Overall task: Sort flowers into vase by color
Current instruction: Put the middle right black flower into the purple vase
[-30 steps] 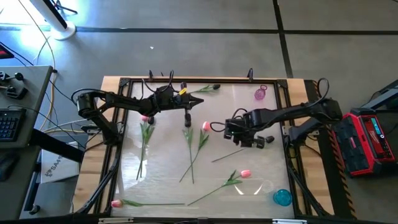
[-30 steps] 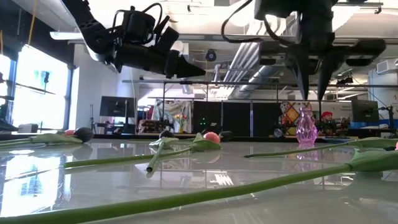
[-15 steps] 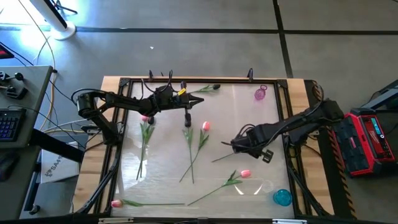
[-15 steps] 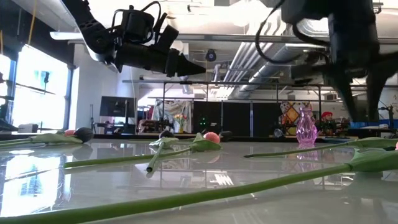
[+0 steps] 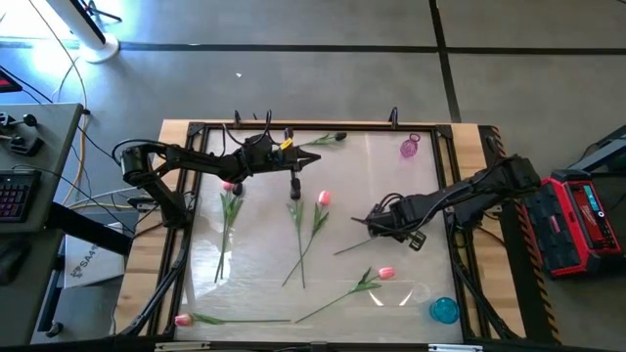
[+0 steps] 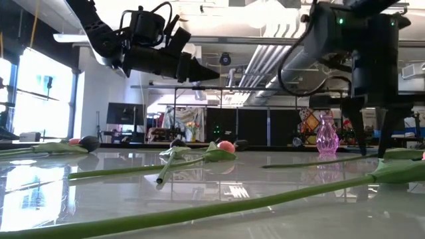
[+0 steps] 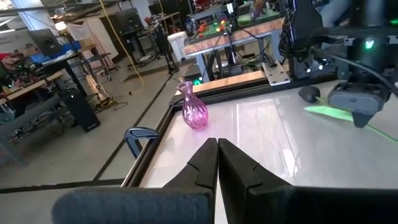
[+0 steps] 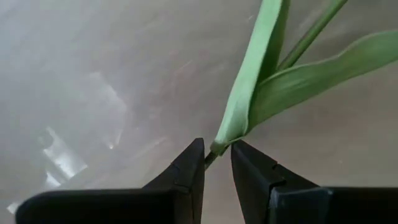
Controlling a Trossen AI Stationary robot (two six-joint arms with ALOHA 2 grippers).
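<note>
Several artificial tulips lie flat on the glossy table top [image 5: 264,259]. Pink heads [image 5: 324,198] [image 5: 385,273] [image 5: 183,319] and dark heads [image 5: 339,137] [image 5: 294,180] show. My right gripper [image 5: 375,223] [image 6: 373,154] points straight down at the table. It is narrowly open, with its fingertips either side of one tulip's green stem [image 8: 214,151] [image 5: 352,244], just below the leaves [image 8: 261,68]. That tulip's head is hidden. My left gripper [image 5: 315,159] [image 7: 217,163] hovers shut and empty near the far edge.
A pink glass vase [image 5: 409,148] [image 6: 326,136] [image 7: 193,112] stands near the far right corner. A blue vase [image 5: 444,311] sits at the near right corner, with a clear glass piece [image 5: 406,293] beside it. A raised dark frame [image 5: 450,196] borders the table.
My right gripper has turned and come down from well above the table until its fingertips reach the table top. It has shifted slightly toward the near edge and now stands over the stem. The flowers have not moved.
</note>
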